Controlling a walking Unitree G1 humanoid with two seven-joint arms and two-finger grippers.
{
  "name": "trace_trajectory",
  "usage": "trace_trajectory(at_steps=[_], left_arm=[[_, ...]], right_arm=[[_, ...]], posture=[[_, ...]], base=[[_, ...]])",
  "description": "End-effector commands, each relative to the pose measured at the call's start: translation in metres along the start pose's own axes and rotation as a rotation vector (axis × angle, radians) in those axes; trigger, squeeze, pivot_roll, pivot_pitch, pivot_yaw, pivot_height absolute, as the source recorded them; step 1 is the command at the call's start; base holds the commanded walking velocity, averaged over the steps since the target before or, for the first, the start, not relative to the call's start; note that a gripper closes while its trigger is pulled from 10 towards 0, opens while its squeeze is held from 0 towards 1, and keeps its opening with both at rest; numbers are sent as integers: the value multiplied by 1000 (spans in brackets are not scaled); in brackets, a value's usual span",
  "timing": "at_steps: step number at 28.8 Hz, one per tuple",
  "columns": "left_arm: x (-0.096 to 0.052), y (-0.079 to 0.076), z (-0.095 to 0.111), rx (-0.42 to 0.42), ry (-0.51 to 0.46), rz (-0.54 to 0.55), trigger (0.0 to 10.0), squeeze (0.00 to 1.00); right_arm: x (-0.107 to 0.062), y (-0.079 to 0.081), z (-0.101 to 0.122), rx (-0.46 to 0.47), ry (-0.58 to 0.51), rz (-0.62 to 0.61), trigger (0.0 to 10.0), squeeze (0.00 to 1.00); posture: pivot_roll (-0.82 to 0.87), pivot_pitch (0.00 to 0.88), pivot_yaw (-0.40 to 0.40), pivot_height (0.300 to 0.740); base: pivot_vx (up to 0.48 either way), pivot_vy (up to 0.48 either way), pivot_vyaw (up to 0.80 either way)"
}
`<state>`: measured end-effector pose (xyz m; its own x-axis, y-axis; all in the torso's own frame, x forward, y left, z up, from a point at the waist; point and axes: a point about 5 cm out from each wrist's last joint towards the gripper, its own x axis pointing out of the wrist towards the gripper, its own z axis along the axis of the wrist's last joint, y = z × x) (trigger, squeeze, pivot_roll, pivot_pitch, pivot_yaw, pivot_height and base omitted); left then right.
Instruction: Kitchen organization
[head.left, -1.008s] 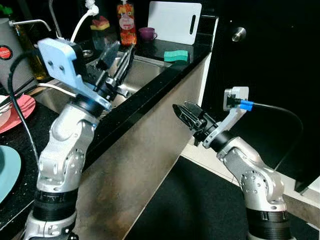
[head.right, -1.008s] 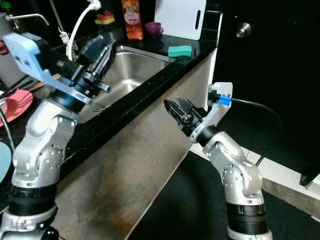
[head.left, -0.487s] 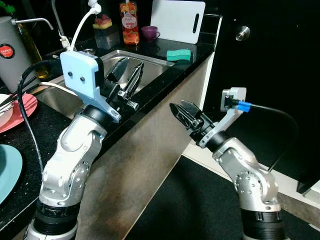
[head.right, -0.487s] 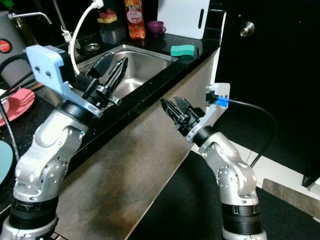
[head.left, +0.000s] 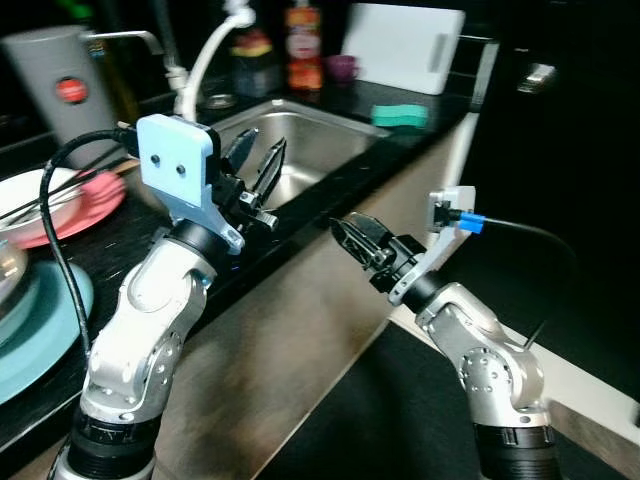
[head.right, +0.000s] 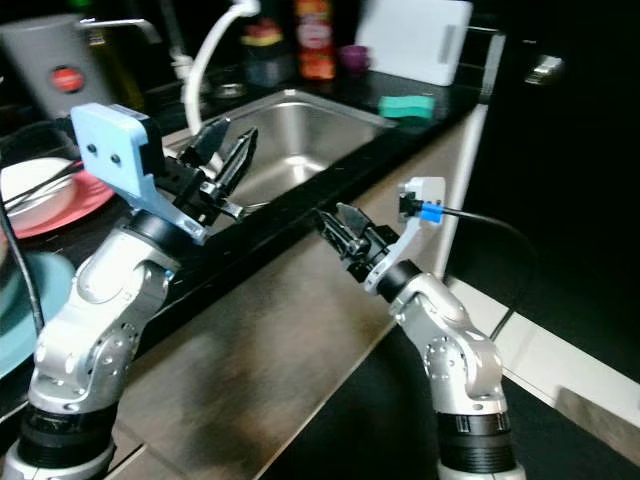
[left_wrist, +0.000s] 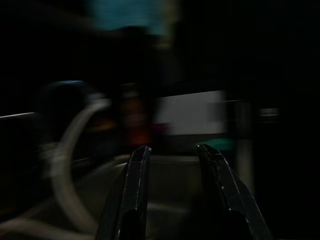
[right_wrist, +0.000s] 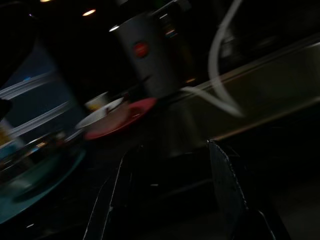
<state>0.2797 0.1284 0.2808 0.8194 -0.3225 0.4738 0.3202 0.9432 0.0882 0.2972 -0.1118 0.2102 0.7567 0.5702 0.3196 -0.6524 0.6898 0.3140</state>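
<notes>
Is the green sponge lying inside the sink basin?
No, the green sponge lies on the black counter beside the sink, near its far corner.

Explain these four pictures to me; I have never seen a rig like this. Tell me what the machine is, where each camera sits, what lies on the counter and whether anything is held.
This is a humanoid robot with two silver arms, standing at a black kitchen counter. The two bright pictures come from its head, looking down. The two dark, blurred ones come from cameras on its wrists, looking along the black fingers.

The left gripper is raised at the edge of the steel sink, open and empty. The right gripper hovers in front of the counter's side, open, holding nothing.

On the counter lie a green sponge, a white cutting board, a soap bottle, a purple cup, a red plate and a teal plate.
</notes>
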Motion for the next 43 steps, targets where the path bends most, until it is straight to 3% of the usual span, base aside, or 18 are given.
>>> trace_trajectory(at_steps=[1, 5, 7, 8, 9, 11, 16, 20, 26, 34, 43], left_arm=[[0, 6, 6, 66, -7, 31, 10000, 0], [1, 6, 7, 118, -8, 30, 10000, 0], [3, 7, 10, 202, -17, 43, 10000, 0], [3, 7, 10, 202, -17, 43, 10000, 0], [3, 11, 12, 267, -22, 65, 10000, 0], [2, 17, 13, 315, -21, 92, 10000, 0], [1, 35, 17, 381, -13, 151, 10000, 0], [1, 39, 18, 435, -7, 143, 10000, 0], [3, 40, 22, 613, 17, 33, 10000, 0], [3, 41, 22, 610, 22, 19, 10000, 0], [0, 30, 13, 536, 49, -53, 10000, 0]], right_arm=[[2, 0, -2, 16, -5, 13, 10000, 0], [3, 0, -3, 19, -3, 19, 10000, 0], [4, 1, -4, 22, -1, 30, 10000, 0], [4, 1, -4, 22, -1, 30, 10000, 0], [5, 2, -4, 25, 0, 36, 10000, 0], [6, 3, -5, 26, 2, 44, 10000, 0], [7, 5, -6, 25, 7, 61, 10000, 0], [7, 5, -6, 27, 7, 63, 10000, 0], [7, 6, -7, 33, 13, 78, 10000, 0], [7, 5, -8, 42, 10, 75, 10000, 0], [8, 3, -8, 52, 1, 60, 10000, 0]], posture=[[64, 0, 61, 740], [66, 0, 58, 740], [65, 0, 62, 740], [65, 0, 62, 740], [63, 0, 64, 740], [63, 0, 64, 740], [68, 0, 62, 740], [69, 0, 63, 740], [70, 0, 68, 740], [72, 0, 67, 740], [71, 0, 65, 740]], base=[[0, 0, 775], [0, 0, 777], [0, 0, 775], [0, 0, 775], [0, 0, 775], [0, 0, 775], [0, 0, 776], [0, 0, 775], [0, 0, 769], [0, 0, 768], [0, 0, 506]])
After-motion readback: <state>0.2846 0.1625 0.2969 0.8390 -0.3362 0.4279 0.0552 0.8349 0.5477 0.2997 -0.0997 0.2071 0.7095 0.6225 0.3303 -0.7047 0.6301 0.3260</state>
